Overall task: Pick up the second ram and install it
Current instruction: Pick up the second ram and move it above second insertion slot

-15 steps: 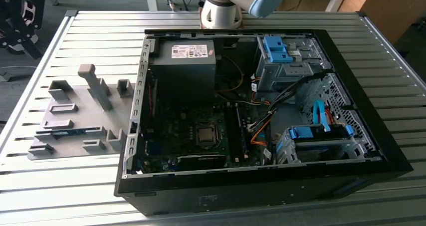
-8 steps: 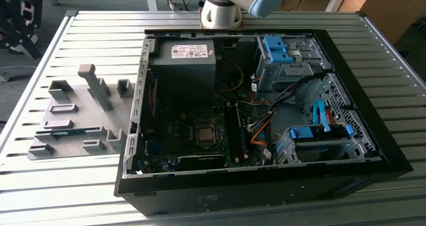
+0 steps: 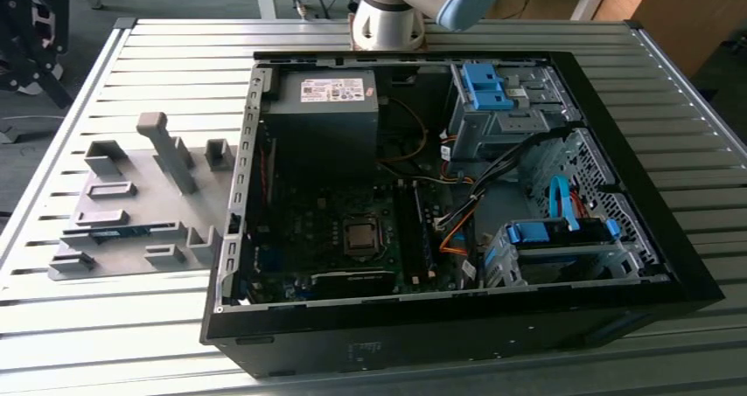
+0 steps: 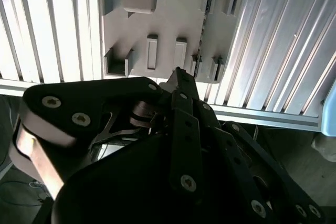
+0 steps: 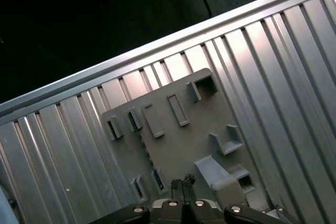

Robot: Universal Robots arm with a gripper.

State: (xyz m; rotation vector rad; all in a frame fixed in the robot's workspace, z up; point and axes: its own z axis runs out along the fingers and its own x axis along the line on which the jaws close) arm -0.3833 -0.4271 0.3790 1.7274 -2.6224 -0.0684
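Where the tool (image 5: pixel 184 183) shows in the first wrist view, its fingers are drawn together with nothing between them. It hangs above the grey holder plate (image 5: pixel 184 140), clear of it. The ram (image 3: pixel 121 232) sits in its holders on that plate, untouched, to the exterior view's left of the open computer case (image 3: pixel 467 343). Plate and case rest on the slatted counter (image 3: pixel 175 55). The arm's base (image 3: pixel 389 16) stands beyond the case.

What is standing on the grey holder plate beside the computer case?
Several grey blocks and the second ram, held on edge between two of them. The blocks cover its ends.
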